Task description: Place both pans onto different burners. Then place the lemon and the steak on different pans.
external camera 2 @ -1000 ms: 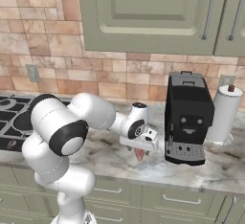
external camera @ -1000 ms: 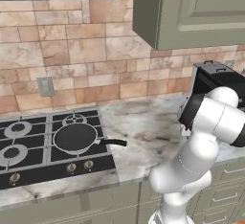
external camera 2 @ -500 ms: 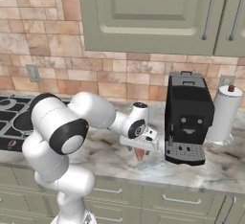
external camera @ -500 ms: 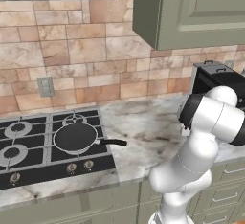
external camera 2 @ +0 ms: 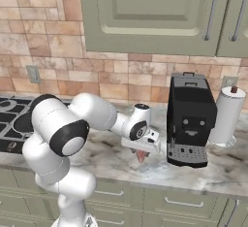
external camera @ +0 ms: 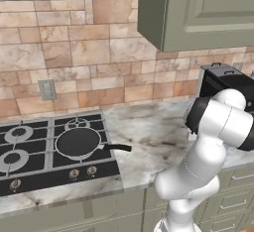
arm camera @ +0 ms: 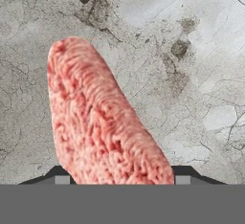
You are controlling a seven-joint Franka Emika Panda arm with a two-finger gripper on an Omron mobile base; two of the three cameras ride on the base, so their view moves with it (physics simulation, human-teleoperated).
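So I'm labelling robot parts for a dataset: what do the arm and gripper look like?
The arm has glossy white rounded segments with dark grey-black joint bands. The gripper has a white blocky hand and two small dark finger tips. No cables are visible.

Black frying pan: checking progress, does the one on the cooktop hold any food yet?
No, the black frying pan on the burner is bare inside.

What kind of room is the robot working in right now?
A home-style kitchen, rendered in simulation. A black gas cooktop with a pan on one burner is set into a marble counter. A black coffee machine and a paper towel roll stand under green wall cabinets.
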